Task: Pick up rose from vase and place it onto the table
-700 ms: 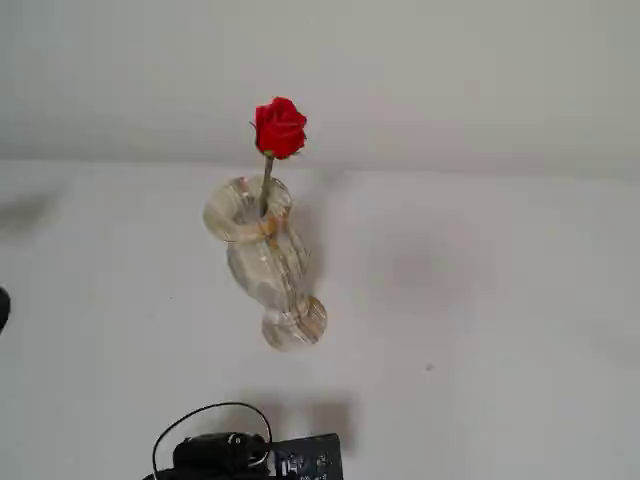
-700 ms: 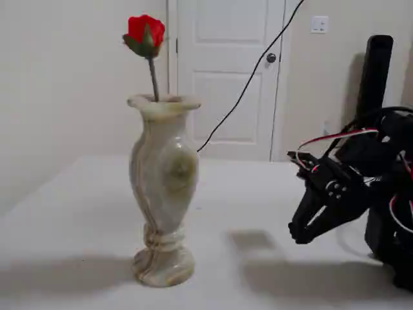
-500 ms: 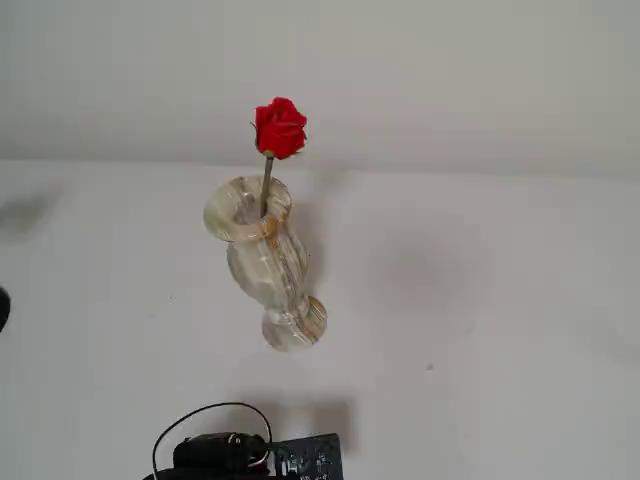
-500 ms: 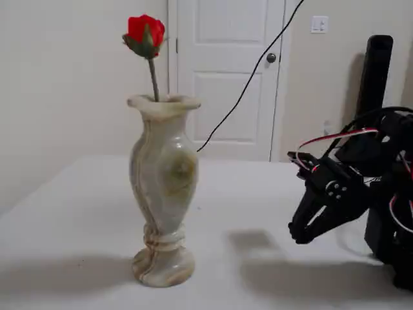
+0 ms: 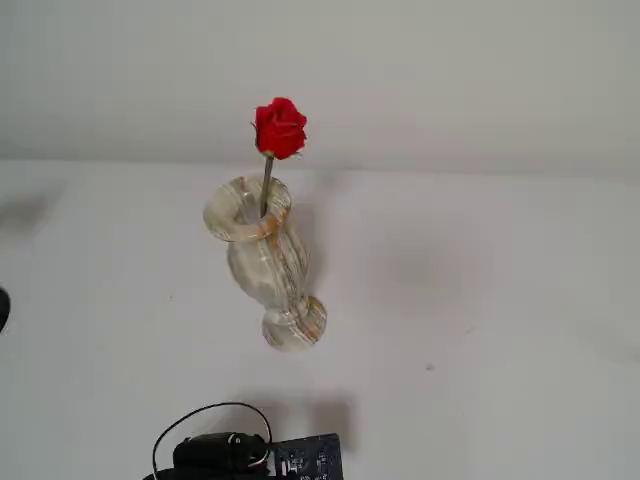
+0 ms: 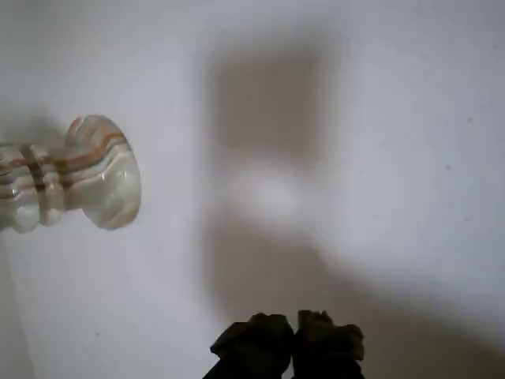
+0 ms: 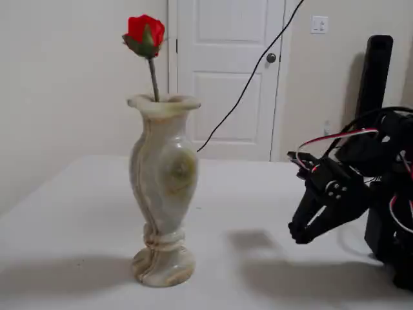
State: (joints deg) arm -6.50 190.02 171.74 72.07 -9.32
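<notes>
A red rose (image 5: 280, 127) (image 7: 145, 30) stands upright in the marbled cream vase (image 5: 262, 255) (image 7: 162, 181), its thin stem dropping into the flared mouth. The vase stands on the white table (image 5: 470, 290) (image 7: 258, 206). Only the vase's round foot (image 6: 99, 170) and the ringed stem above it show at the left of the wrist view. My black gripper (image 7: 299, 234) (image 6: 293, 332) hangs low above the table, well to the right of the vase in a fixed view, its fingertips together with nothing between them.
The arm's body with red and white wires (image 7: 374, 174) fills the right edge of a fixed view. A black cable loop and arm base (image 5: 240, 452) sit at the bottom edge. A white door (image 7: 226, 71) stands behind the table.
</notes>
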